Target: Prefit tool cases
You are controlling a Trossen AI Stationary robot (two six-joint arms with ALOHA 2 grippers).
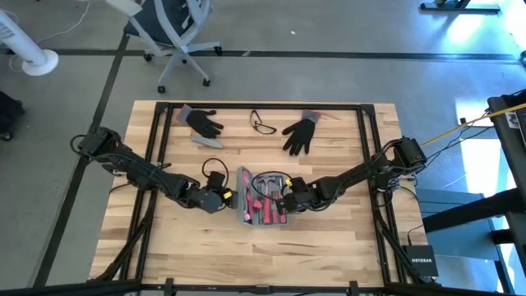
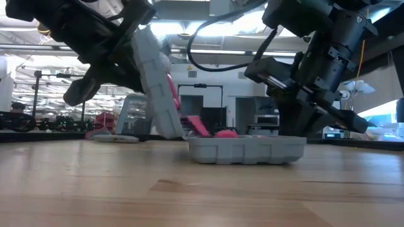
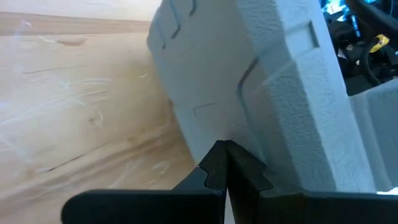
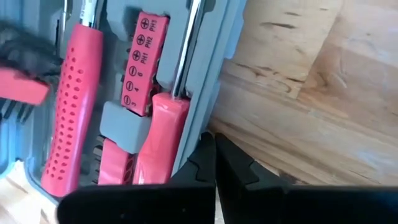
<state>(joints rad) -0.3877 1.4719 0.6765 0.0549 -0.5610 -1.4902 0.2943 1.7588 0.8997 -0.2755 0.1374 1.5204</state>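
High view shows the tool case (image 1: 261, 197) low in the centre of the table (image 1: 329, 247), half open, both jaws pressed together, left gripper (image 1: 223, 198) at its lid, right gripper (image 1: 288, 200) at the tray; next, I judge, push the lid down.

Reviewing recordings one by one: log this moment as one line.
blue-grey plastic tool case: open, lid propped up | left gripper: shut, against lid | right gripper: shut, at tray edge

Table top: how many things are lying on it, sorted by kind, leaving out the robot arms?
Tool case, open with pink-handled tools inside: 1
Black gloves: 2
Glasses: 1
Small grey bar: 1
Total: 5
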